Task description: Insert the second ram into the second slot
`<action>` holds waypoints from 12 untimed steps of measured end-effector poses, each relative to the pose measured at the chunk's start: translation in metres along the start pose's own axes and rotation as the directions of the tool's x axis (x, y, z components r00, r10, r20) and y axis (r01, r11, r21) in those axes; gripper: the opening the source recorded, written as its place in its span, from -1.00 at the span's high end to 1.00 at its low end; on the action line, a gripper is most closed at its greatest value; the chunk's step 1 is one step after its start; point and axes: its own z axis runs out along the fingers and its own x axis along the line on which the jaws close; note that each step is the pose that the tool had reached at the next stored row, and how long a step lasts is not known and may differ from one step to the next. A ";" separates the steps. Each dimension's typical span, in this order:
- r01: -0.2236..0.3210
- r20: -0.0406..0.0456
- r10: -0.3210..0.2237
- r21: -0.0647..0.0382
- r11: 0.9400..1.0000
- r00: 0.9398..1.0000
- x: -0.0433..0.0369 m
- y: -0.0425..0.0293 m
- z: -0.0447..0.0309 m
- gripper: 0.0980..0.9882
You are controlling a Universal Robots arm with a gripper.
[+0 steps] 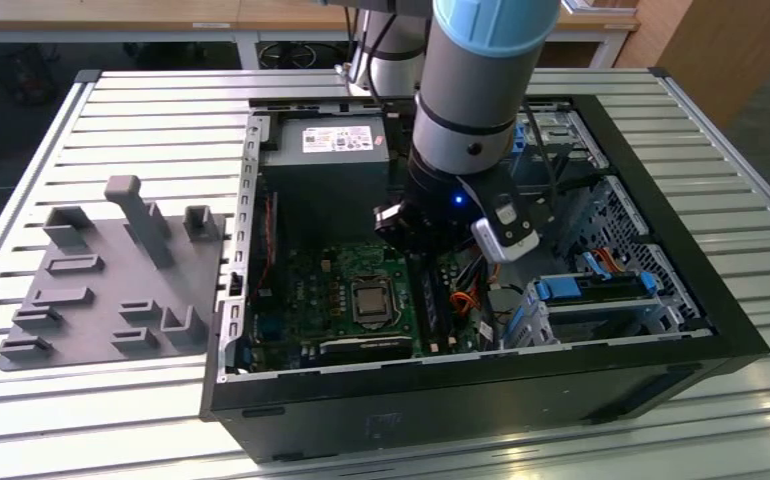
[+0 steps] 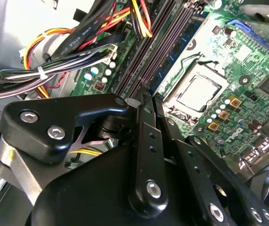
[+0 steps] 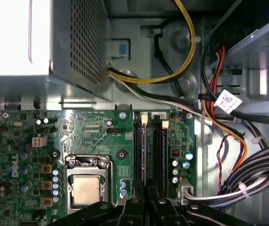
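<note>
Deep in the open computer case [image 1: 679, 300], my gripper [image 1: 423, 250] hangs over the motherboard's memory slots [image 1: 428, 305]. The second ram [image 2: 179, 44], a thin blue strip with dark chips, stands on edge in a slot beside the processor socket. In the first wrist view the second ram [image 3: 145, 150] appears as a narrow line running under the black fingers. My gripper [image 2: 144, 92] [image 3: 145, 190] is shut on its near end, fingertips pinched together over the top edge. Dark parallel slots [image 3: 159, 150] lie right alongside it.
The processor socket [image 3: 87, 188] [image 2: 198, 92] sits close beside the slots. Cable bundles [image 3: 247, 183] [image 2: 77, 56] crowd the other side. The power supply [image 1: 321, 160] and the drive cage [image 1: 599, 295] flank the arm. A grey fixture plate [image 1: 105, 280] lies on the slatted table.
</note>
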 end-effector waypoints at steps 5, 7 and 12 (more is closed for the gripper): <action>0.005 0.000 -0.005 0.000 1.000 1.000 -0.0002 -0.0001 0.0022 0.91; 0.006 -0.001 -0.006 0.000 1.000 1.000 -0.0002 -0.0002 0.0038 0.91; 0.011 -0.001 -0.011 0.001 1.000 1.000 -0.0006 -0.0003 0.0057 0.91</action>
